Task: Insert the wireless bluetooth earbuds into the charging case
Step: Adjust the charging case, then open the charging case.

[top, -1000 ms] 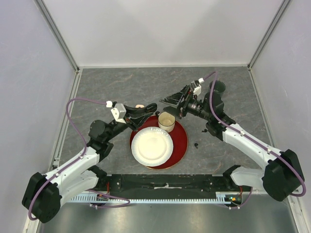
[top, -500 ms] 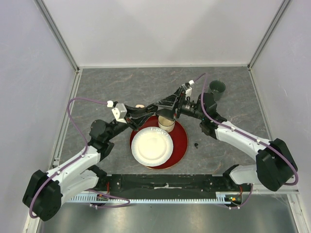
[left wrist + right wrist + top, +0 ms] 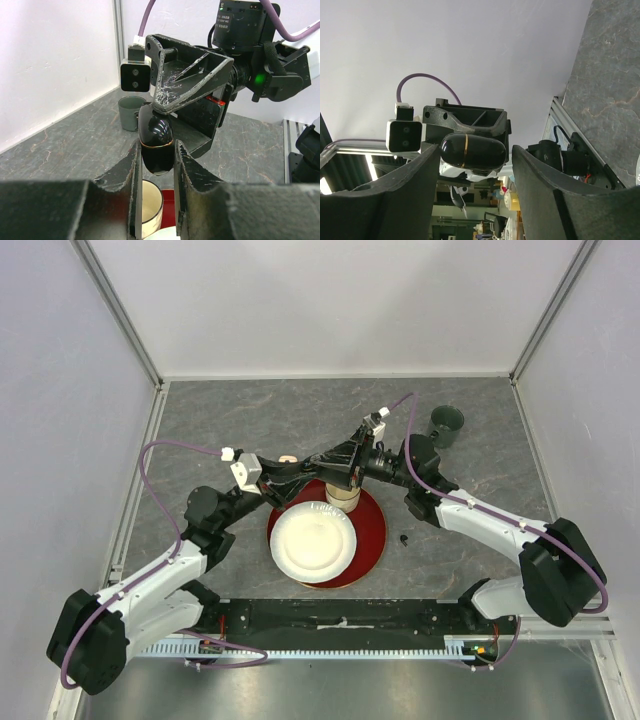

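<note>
From above, the left gripper (image 3: 303,468) and right gripper (image 3: 336,454) meet over the far edge of the red tray (image 3: 374,527). A black earbud (image 3: 403,538) lies on the table (image 3: 250,420) just right of that tray. Left wrist: its fingers (image 3: 133,172) clench the glossy black charging case (image 3: 155,141), upright above the tray. Right wrist: its fingers (image 3: 395,200) are closing, with the case between them and a gap on each side.

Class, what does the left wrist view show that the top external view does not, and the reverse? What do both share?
Only the left wrist view: the black charging case, gold-seamed, clamped in the left gripper. Only the top external view: a tiny black item on the table beside the red tray. Both: the paper cup, the dark green cup, the white plate and tray.
</note>
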